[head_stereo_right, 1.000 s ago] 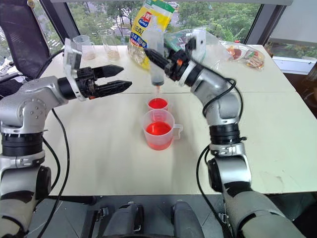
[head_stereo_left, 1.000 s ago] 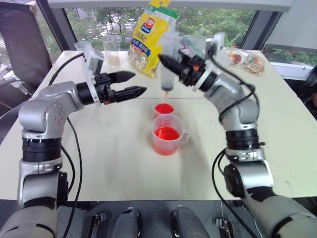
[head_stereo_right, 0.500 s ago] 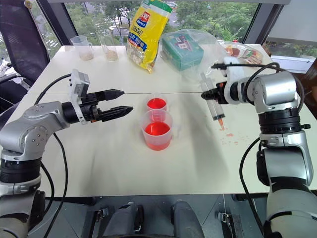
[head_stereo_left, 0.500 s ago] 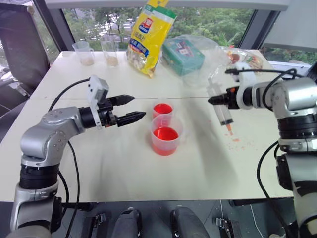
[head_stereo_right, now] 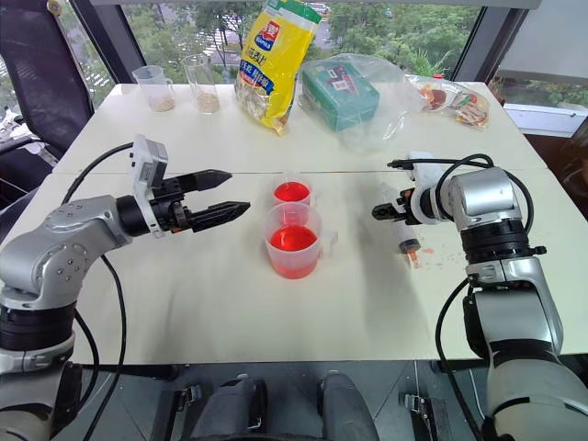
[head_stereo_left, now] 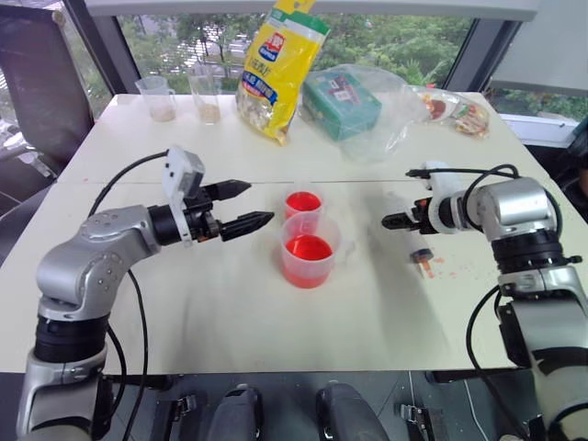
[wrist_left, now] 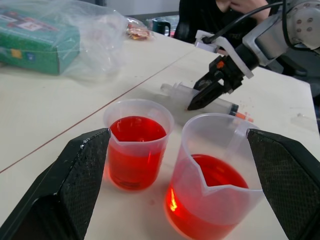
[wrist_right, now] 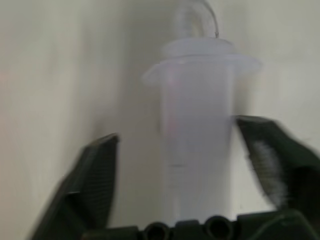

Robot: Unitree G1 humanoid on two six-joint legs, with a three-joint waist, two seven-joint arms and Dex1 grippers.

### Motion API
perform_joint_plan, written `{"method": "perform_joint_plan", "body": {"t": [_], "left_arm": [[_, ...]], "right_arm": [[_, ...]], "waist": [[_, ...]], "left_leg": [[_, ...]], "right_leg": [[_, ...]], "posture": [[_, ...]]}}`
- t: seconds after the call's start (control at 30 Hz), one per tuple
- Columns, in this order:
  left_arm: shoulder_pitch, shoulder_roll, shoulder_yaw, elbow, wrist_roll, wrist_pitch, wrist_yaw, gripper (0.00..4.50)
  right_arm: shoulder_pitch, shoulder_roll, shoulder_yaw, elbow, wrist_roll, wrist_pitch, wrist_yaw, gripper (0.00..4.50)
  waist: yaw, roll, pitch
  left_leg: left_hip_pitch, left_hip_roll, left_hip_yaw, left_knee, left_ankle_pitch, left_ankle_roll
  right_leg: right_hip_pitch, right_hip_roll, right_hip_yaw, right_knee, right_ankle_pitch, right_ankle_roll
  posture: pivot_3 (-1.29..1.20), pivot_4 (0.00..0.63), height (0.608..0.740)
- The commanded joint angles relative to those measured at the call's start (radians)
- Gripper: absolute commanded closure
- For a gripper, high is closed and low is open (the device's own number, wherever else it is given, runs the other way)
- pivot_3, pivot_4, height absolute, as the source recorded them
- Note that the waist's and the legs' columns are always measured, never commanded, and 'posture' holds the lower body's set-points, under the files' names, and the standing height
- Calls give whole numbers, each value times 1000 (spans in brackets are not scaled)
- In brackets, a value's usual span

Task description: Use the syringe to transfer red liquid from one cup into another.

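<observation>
A: Left eye view: the left gripper [head_stereo_left: 250, 205] is hanging open beside the small cup [head_stereo_left: 303, 204] and the handled beaker [head_stereo_left: 310, 250], both holding red liquid [head_stereo_left: 309, 247].

B: The right gripper [head_stereo_left: 394, 220] is standing unclenched over the syringe [wrist_left: 205, 98] lying on the table [head_stereo_left: 230, 312]; dripping could be spreading stains.

Both pincers [head_stereo_left: 246, 206] [head_stereo_left: 390, 220] apparently open.

Syringe [wrist_right: 197, 130] blurred in the right wrist view, its tip cut off; right tool [head_stereo_left: 397, 220] straddles its barrel.
</observation>
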Motion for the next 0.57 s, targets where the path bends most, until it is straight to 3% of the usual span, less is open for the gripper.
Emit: {"method": "perform_joint_plan", "body": {"t": [0.03,0.23,0.4,0.57], "left_arm": [[3,19,28,-39,-22,2,11,0],[38,43,45,-73,-48,19,29,0],[109,90,92,-146,-88,51,51,0],[183,116,156,-220,-153,88,91,0]], "right_arm": [[-6,-15,-31,-59,6,-1,17,44],[58,-103,-80,-317,76,-24,120,44],[202,-183,-260,-640,256,-72,278,44],[395,-241,-425,-823,368,-156,378,44]], "waist": [[0,0,0],[1,0,0],[2,0,0],[4,0,0]], "left_leg": [[0,0,0,0,0,0],[0,0,0,0,0,0],[0,0,-1,0,0,1],[1,0,-2,0,-1,1]], "right_leg": [[0,0,0,0,0,0],[0,0,0,0,0,0],[1,0,-1,-1,0,0],[4,0,-1,-2,0,0]], "posture": [[0,150,740],[0,150,740],[0,150,740],[0,150,740]]}}
